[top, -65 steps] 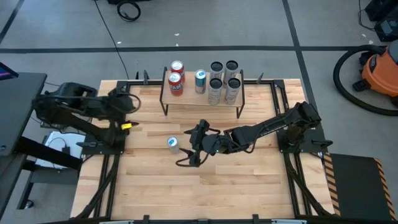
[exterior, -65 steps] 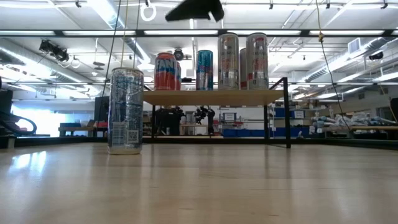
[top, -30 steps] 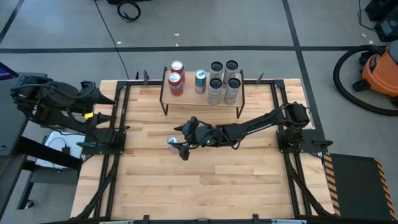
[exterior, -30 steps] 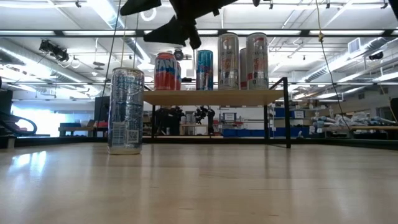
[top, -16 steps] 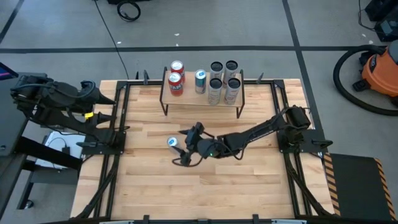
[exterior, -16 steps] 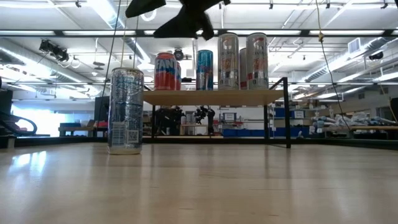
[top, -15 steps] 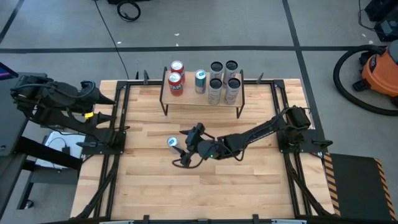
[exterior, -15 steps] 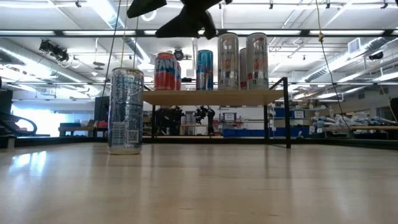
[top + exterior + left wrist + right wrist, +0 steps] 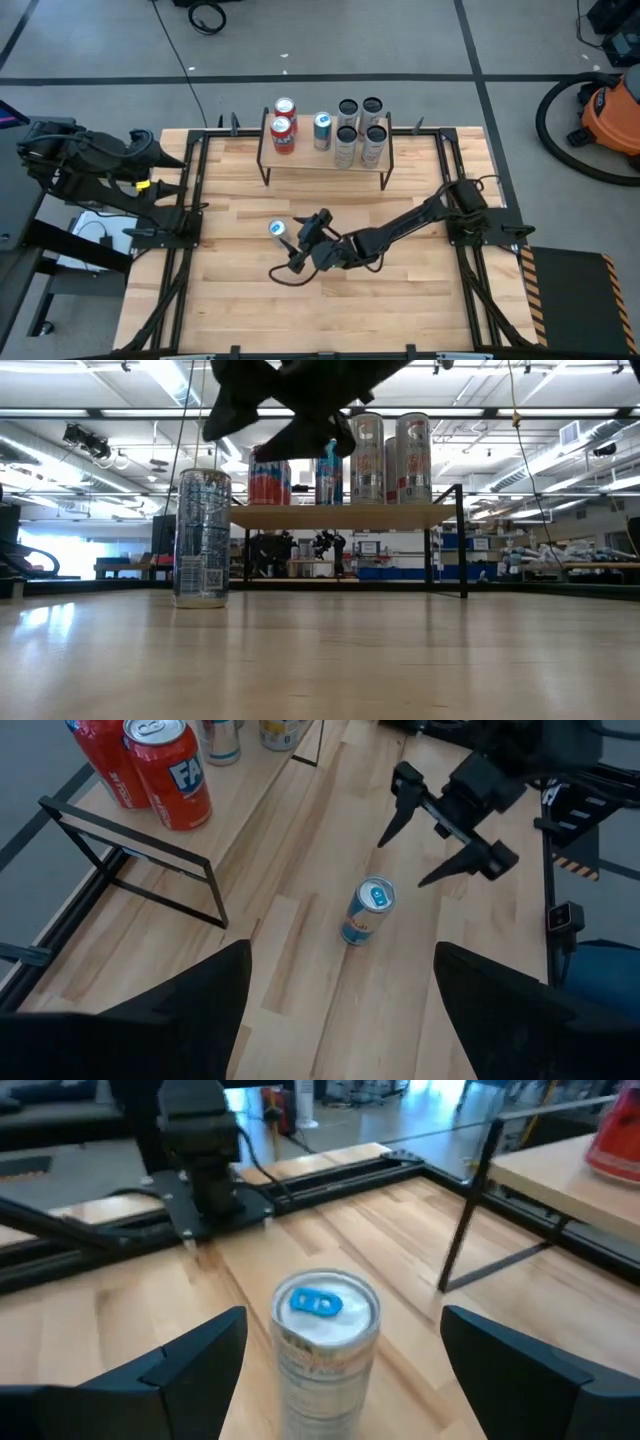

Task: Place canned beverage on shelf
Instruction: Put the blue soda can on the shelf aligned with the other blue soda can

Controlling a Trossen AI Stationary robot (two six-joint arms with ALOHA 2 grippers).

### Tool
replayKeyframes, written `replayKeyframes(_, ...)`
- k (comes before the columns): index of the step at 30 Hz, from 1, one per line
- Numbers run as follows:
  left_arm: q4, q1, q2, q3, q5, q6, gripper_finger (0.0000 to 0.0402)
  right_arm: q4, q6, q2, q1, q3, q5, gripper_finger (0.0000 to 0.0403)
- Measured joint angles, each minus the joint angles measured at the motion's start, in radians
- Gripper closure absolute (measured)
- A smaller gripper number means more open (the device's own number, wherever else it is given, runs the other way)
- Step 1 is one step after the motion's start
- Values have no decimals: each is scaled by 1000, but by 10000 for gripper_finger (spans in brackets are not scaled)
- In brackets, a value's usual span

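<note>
My right gripper (image 9: 288,247) hangs spread wide above the wooden surface (image 9: 400,300), released and holding nothing, its two dark fingers (image 9: 150,1365) splayed to either side of the lone can (image 9: 277,230) without touching it. That can stands upright on the surface, in front of the shelf (image 9: 325,155) and well apart from it, out past the shelf's left front leg. It is a slim silver and blue can with a blue pull tab on its lid; in the low view (image 9: 203,538) I can see a pale label panel and what looks like a small square code low on its side, but none of the writing is clear enough to read. The shelf stands at the far edge of the surface and already carries seven cans. Two red cans (image 9: 283,133) stand at its left end, and in the left wrist view the nearer one (image 9: 168,772) shows white letters "FA" on a dark patch, the rest turned out of sight. Next to them, toward the middle of the shelf, is a blue and white can (image 9: 322,130) whose lettering I cannot make out, and four silver cans (image 9: 360,130) fill the right end in a tight square. My left gripper (image 9: 150,155) waits off the surface's left edge, well away from the shelf, its fingers parted and empty.
</note>
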Motion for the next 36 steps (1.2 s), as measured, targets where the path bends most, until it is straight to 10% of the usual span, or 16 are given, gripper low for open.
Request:
replayKeyframes(20,0,0,0,0,-1,-2,86,154,5,121,19,11,114,60)
replayKeyframes(36,2,0,0,0,-4,-1,86,145,24,121,-36,12,-1,60)
